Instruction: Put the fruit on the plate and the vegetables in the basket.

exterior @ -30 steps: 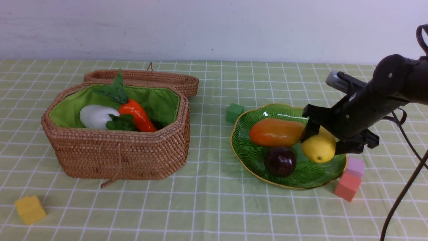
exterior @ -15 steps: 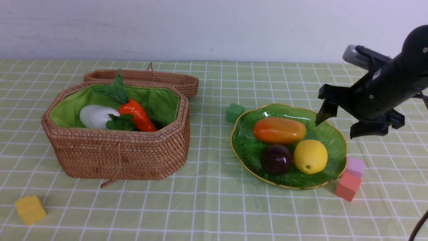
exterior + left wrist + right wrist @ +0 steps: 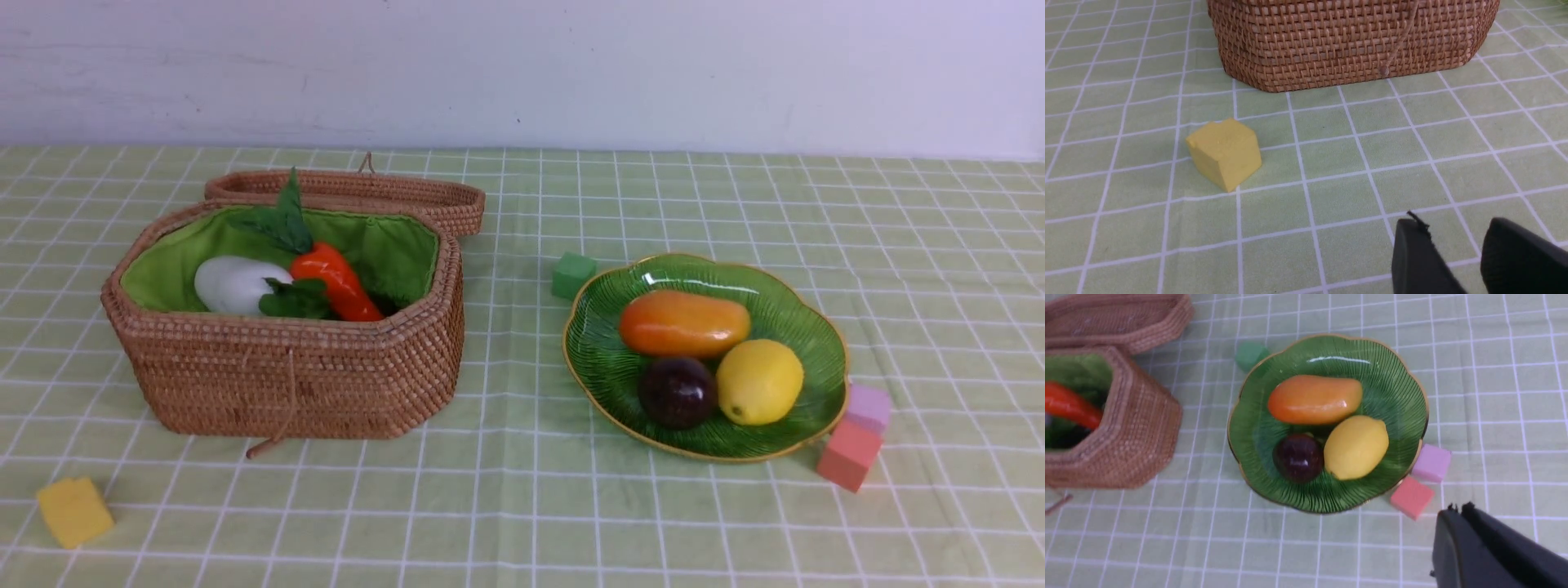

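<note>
The green plate (image 3: 604, 359) holds the orange mango (image 3: 684, 323), the yellow lemon (image 3: 759, 381) and the dark round fruit (image 3: 678, 392); the right wrist view shows the same on the plate (image 3: 1392, 388). The open wicker basket (image 3: 286, 376) holds the white radish (image 3: 233, 284) and the orange-red carrot (image 3: 339, 282); the eggplant and gourd do not show. Neither arm is in the front view. My left gripper (image 3: 1453, 224) is open and empty over the cloth, near the basket's front wall (image 3: 1351, 36). My right gripper (image 3: 1459, 508) is shut and empty, high above the table.
The basket lid (image 3: 351, 192) lies open behind the basket. A green cube (image 3: 573, 274) sits by the plate's far left rim. A purple cube (image 3: 868, 407) and a salmon cube (image 3: 849, 454) touch its near right rim. A yellow cube (image 3: 73, 510) lies front left.
My right gripper let go of the lemon, which now rests on the plate beside the dark fruit. The right arm pulled back to the right, out of the front view.
</note>
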